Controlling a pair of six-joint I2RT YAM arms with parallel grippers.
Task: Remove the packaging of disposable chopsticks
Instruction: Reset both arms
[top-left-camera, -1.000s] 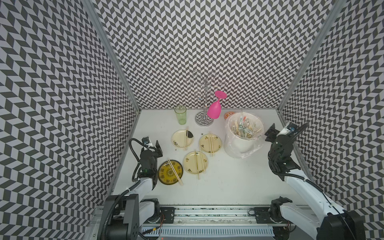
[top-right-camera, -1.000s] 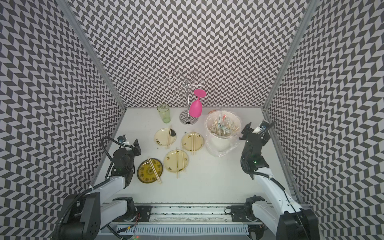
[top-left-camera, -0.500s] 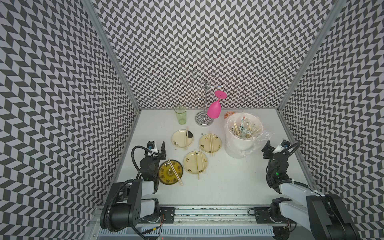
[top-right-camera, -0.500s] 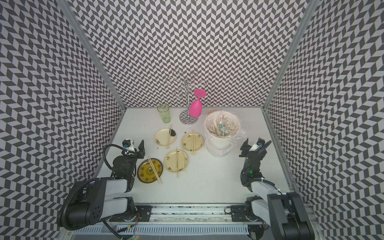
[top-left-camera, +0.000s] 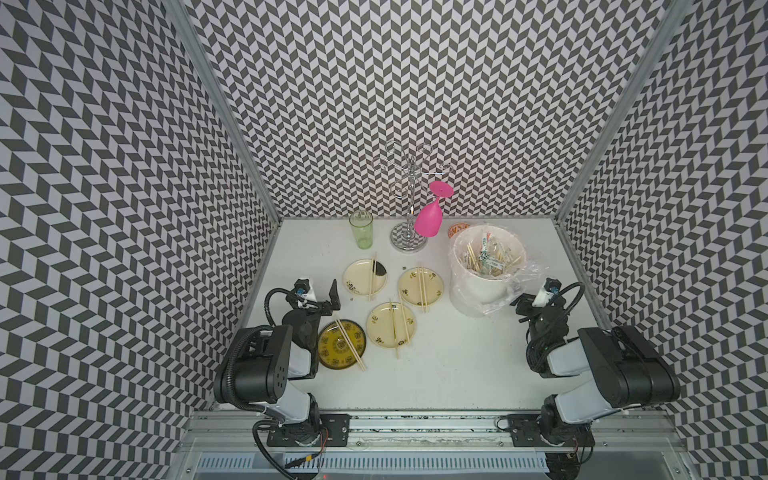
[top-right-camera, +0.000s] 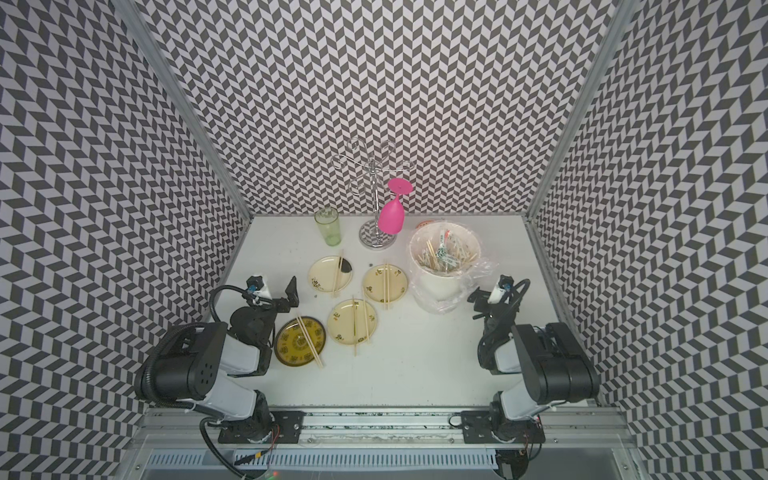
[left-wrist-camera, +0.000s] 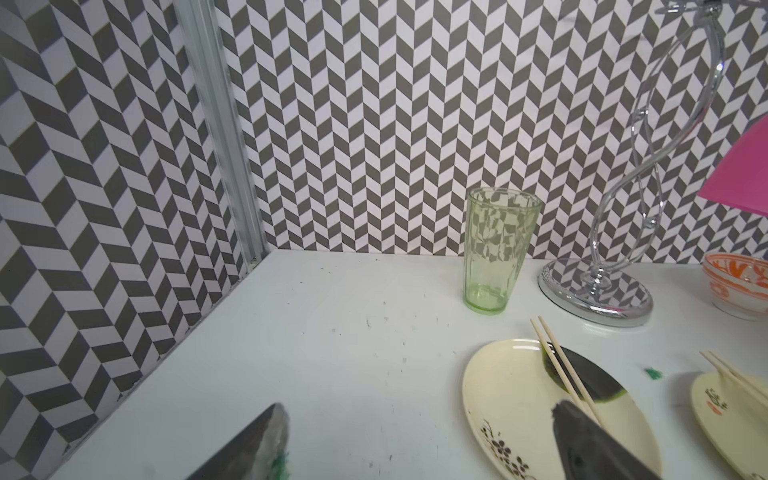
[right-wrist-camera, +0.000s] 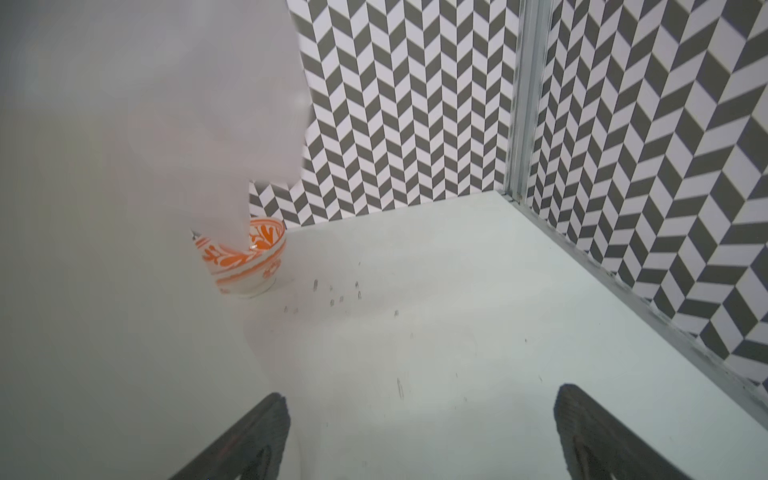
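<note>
Wrist views show left tool (left-wrist-camera: 419, 411) and right tool (right-wrist-camera: 422, 395) spread empty; both arms have folded back.

Left arm (top-left-camera: 257, 365): big black round joint housings, pale grey-white shells between them.
Right arm (top-left-camera: 615, 365): same black-and-white build.
Hoses (top-left-camera: 270, 299): black, ribbed, one on each wrist.
Cameras (top-left-camera: 305, 293): small white blocks.
Left gripper (left-wrist-camera: 419, 409), right gripper (right-wrist-camera: 420, 392): dark tapered fingers (left-wrist-camera: 257, 449), scuffed edges.
Base plates (top-left-camera: 307, 432): black, screwed down.
</note>
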